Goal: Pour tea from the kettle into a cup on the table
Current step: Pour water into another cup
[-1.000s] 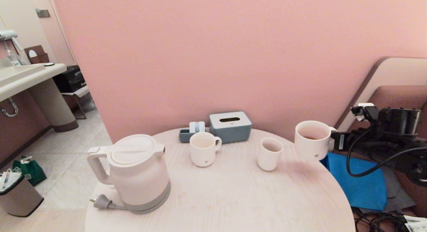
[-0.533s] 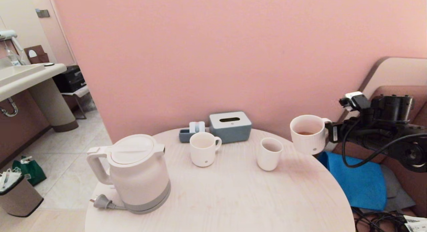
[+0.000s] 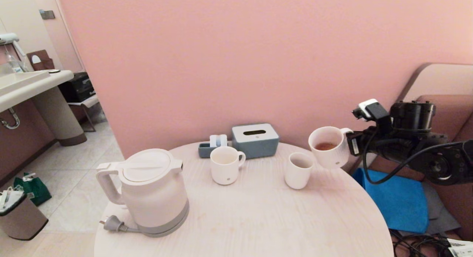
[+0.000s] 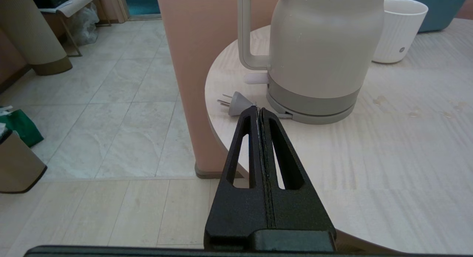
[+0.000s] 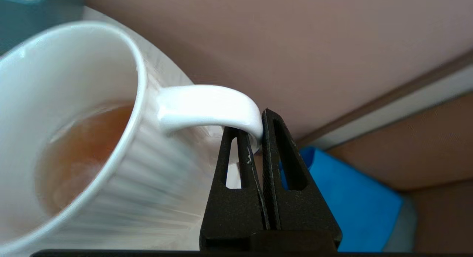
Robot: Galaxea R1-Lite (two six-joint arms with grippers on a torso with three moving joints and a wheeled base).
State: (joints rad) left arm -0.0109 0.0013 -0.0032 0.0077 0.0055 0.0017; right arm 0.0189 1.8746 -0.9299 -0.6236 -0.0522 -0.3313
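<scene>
The wide cream cup (image 3: 327, 146) hangs in the air over the far right edge of the round table (image 3: 258, 216), tilted toward me, with a little reddish-brown tea (image 3: 325, 146) in its bottom. My right gripper (image 3: 351, 142) is shut on the cup's handle (image 5: 210, 107), one finger inside the loop. The tea (image 5: 81, 149) shows through the cup's mouth in the right wrist view. The white kettle (image 3: 149, 190) stands lid-closed at the table's front left. My left gripper (image 4: 258, 111) is shut and empty, parked off the table's edge near the kettle (image 4: 317, 53).
A straight-sided handled mug (image 3: 225, 164) and a small tumbler (image 3: 298, 170) stand mid-table. A grey-blue tissue box (image 3: 255, 139) and small tray (image 3: 208, 148) sit at the back. The kettle's plug (image 3: 112, 224) lies loose beside it. A blue cushion (image 3: 399, 201) lies right of the table.
My right arm has carried the cup up and leftward toward the table's far right edge, tipping it toward me. Kettle, mug and tumbler stayed put.
</scene>
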